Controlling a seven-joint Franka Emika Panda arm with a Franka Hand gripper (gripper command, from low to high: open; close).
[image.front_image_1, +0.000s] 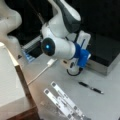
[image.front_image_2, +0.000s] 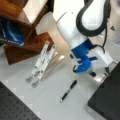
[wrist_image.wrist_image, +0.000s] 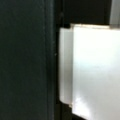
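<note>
My gripper (image.front_image_2: 100, 72) hangs from the blue wrist piece (image.front_image_2: 83, 58), low over the table and right against the edge of a black box (image.front_image_2: 107, 100). In a front view its white body (image.front_image_1: 84, 40) points at that same box (image.front_image_1: 105, 52). Nothing shows between its fingers. The wrist view holds only a dark surface (wrist_image.wrist_image: 25, 60) on the left and a pale block (wrist_image.wrist_image: 92, 70) very close on the right. A black pen (image.front_image_2: 68, 90) lies on the table a short way from the gripper, also visible as the pen (image.front_image_1: 91, 87) in a front view.
A folded metal stand (image.front_image_2: 42, 62) lies flat by a wooden shelf (image.front_image_2: 25, 47) holding a blue book (image.front_image_2: 11, 32). In a front view, the stand (image.front_image_1: 63, 102) sits near the bottom, a white cable (image.front_image_1: 42, 71) crosses the table, and a wooden unit (image.front_image_1: 25, 90) stands at left.
</note>
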